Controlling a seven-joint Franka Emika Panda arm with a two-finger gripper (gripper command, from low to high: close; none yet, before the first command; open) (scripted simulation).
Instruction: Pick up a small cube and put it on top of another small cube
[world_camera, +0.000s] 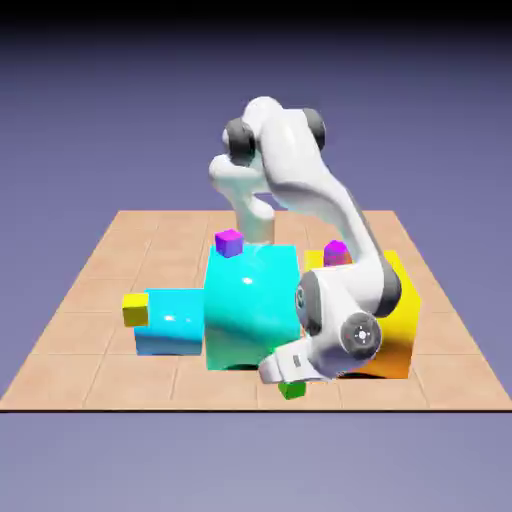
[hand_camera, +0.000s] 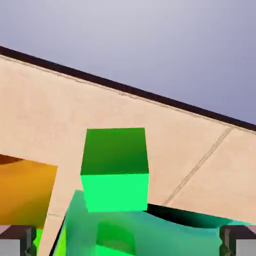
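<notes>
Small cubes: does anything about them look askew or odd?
One oddity: the yellow cube sits off the corner of the small blue block, apparently overhanging its edge. The green cube looks undamaged.

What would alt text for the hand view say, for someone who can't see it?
A small green cube sits near the middle on the tan tabletop, ahead of the open gripper. A teal block fills the bottom, an orange block the left edge.
</notes>
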